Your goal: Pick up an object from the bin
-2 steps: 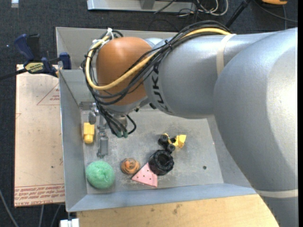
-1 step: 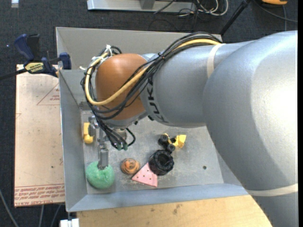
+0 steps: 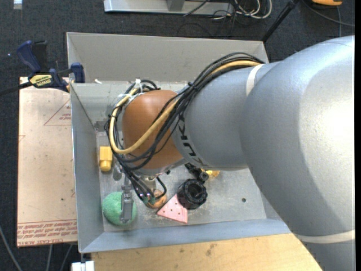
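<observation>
- Grey metal, the pincer [image 3: 127, 210] stands low in the near left corner of the bin [image 3: 86, 196]. It is right against a green ball [image 3: 113, 206] and overlaps the ball's right side.
- I cannot tell whether the pincer is open or closed, nor whether it grips the ball.
- Directly above it sits the orange cover [image 3: 148, 130] on the wrist, with black and yellow cables [image 3: 121, 145] looped round it.
- Near its right, a pink triangular piece [image 3: 174, 212] lies flat on the bin floor.
- A black ring-shaped part [image 3: 193, 193] rests just beside the pink piece, on its far right side.
- A yellow block [image 3: 105, 158] lies by the left wall, farther back than the ball and apart from it.
</observation>
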Controlling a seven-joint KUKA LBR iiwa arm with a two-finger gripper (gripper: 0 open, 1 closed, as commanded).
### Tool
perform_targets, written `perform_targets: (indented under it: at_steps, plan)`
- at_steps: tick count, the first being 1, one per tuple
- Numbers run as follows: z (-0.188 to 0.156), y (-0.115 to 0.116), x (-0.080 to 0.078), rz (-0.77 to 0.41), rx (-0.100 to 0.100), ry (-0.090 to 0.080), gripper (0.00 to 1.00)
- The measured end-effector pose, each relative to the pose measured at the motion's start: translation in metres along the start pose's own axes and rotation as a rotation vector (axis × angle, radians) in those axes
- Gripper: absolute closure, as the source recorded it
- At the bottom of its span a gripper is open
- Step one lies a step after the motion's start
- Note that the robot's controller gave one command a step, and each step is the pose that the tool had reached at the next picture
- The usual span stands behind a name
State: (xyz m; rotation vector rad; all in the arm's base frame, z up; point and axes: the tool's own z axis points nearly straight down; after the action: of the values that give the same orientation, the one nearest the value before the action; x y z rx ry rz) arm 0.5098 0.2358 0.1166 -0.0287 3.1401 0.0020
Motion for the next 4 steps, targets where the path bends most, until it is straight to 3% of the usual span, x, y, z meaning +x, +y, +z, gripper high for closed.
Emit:
perform_targets:
  at_steps: [1, 2, 3, 4]
  plan:
    - [0.048, 0.003, 0.005, -0.235, 0.001, 0.009, 1.0]
    - [0.048, 0.003, 0.005, -0.235, 0.001, 0.009, 1.0]
    - [-0.081, 0.013, 0.012, -0.273, -0.001, -0.001, 1.0]
    - [-0.081, 0.013, 0.013, -0.273, -0.001, 0.0, 1.0]
